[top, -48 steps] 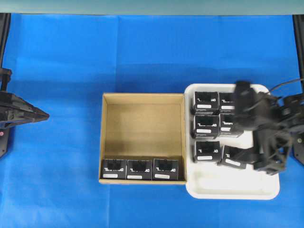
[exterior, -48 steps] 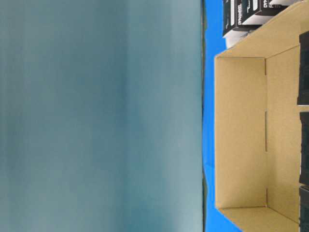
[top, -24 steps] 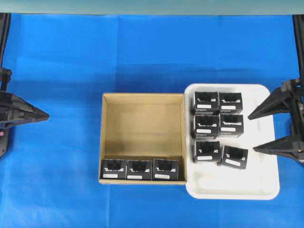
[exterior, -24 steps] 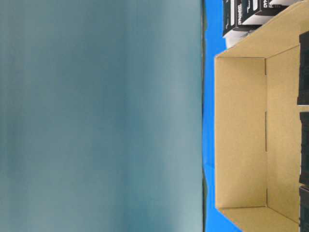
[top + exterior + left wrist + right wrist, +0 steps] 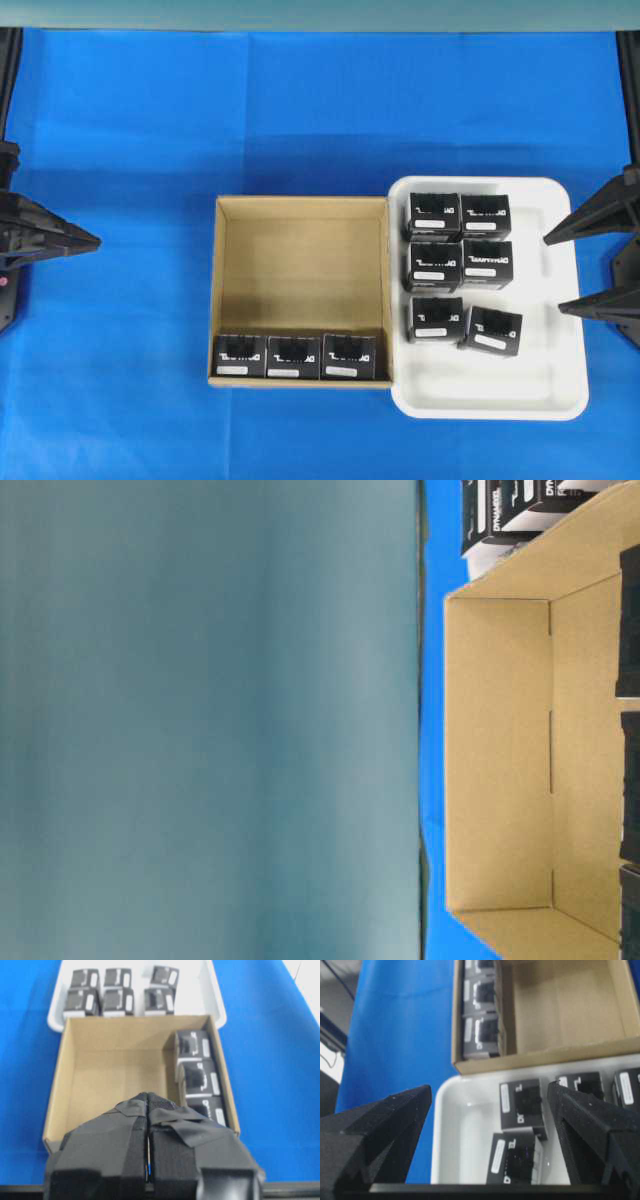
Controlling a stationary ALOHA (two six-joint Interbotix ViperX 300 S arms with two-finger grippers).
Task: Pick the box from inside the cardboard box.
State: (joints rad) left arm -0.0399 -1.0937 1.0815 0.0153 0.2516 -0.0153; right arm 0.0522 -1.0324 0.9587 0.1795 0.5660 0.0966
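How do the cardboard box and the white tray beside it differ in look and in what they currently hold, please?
The cardboard box is brown with straight walls and sharp corners; the white tray is smooth plastic with rounded corners. The cardboard box holds three black boxes in one tidy row; the tray holds six, one skewed. Both are shallow, open-topped, and sit side by side on the blue cloth.

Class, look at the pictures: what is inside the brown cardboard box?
Inside the cardboard box three black boxes stand in a row along one wall; bare floor fills the rest. Whatever lies beneath them is covered.
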